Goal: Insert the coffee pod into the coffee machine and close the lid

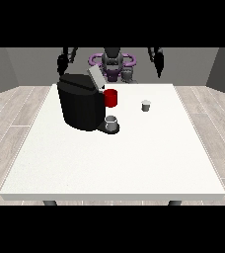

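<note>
A black coffee machine point(80, 101) stands on the white table point(114, 158) at the left of centre, its grey lid point(95, 77) tilted up and open. A small grey coffee pod point(145, 105) sits on the table to the machine's right, apart from it. A grey cup point(111, 121) rests on the machine's drip base. The hand at the view's left point(62, 63) hangs raised behind the machine, and the hand at the view's right point(158, 63) hangs raised behind the table's far edge. Neither hand touches anything.
A red pod holder sticks out from the right side of the machine, above the grey cup. The robot's torso point(112, 64) is behind the far table edge.
</note>
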`<state>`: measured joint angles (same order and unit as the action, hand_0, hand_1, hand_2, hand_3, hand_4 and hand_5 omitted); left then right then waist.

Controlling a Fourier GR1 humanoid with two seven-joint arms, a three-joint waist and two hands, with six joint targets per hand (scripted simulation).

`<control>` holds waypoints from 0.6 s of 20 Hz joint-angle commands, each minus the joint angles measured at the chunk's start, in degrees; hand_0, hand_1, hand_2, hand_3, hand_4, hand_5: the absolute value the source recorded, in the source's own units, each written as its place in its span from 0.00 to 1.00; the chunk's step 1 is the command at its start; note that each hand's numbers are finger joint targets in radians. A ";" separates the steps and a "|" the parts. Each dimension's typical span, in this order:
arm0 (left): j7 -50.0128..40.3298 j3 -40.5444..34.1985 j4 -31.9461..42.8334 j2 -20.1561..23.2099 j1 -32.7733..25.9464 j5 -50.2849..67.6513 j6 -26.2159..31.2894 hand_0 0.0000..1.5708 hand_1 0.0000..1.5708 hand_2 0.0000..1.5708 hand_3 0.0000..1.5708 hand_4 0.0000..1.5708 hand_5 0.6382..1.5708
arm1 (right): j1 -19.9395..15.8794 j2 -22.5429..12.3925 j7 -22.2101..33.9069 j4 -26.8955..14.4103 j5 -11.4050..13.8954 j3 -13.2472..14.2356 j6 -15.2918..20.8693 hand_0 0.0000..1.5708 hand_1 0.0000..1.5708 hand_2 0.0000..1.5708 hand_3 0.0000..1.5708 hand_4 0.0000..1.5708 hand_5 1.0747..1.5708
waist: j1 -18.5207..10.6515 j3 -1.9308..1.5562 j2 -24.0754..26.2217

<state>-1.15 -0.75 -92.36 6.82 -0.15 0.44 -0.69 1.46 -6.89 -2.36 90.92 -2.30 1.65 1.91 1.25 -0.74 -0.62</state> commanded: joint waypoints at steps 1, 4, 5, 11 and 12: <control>3.22 1.69 1.89 0.08 -1.42 -2.84 1.23 0.00 0.00 0.00 0.00 0.00 1.00 | -0.55 0.27 1.18 -0.51 -0.77 0.71 -0.69 0.00 0.00 0.00 0.00 0.00 1.00 | -0.73 0.75 1.53; 0.92 5.21 -2.22 4.11 -0.40 -5.20 5.72 0.00 0.00 0.00 0.00 0.00 1.00 | -1.85 0.95 1.56 -3.40 0.57 0.06 0.47 0.00 0.00 0.00 0.00 0.00 1.00 | -2.86 0.72 1.60; 3.97 4.43 -0.72 5.27 -0.21 -6.67 5.58 0.00 0.00 0.00 0.00 0.00 1.00 | -0.51 0.73 0.99 -2.68 0.25 -1.13 -1.44 0.00 0.00 0.00 0.00 0.00 1.00 | -1.56 0.73 1.51; 11.74 5.84 1.21 10.07 -0.55 -12.09 8.86 0.00 0.00 0.00 0.00 0.00 1.00 | -1.61 1.54 -5.88 -7.30 8.01 1.07 7.70 0.00 0.00 0.00 0.00 0.00 1.00 | -2.38 0.72 -1.54; 12.87 1.84 6.89 12.15 3.94 -10.85 9.43 0.00 0.00 0.00 0.00 0.00 1.00 | -4.89 3.09 4.26 -0.15 11.97 -3.83 10.51 0.00 0.00 0.00 0.00 0.00 1.00 | 1.08 0.81 -2.19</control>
<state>8.54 3.54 -90.14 15.43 -0.02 -8.70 7.24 -0.53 -5.34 -2.09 88.33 5.13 0.58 8.47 0.39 -0.03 -0.92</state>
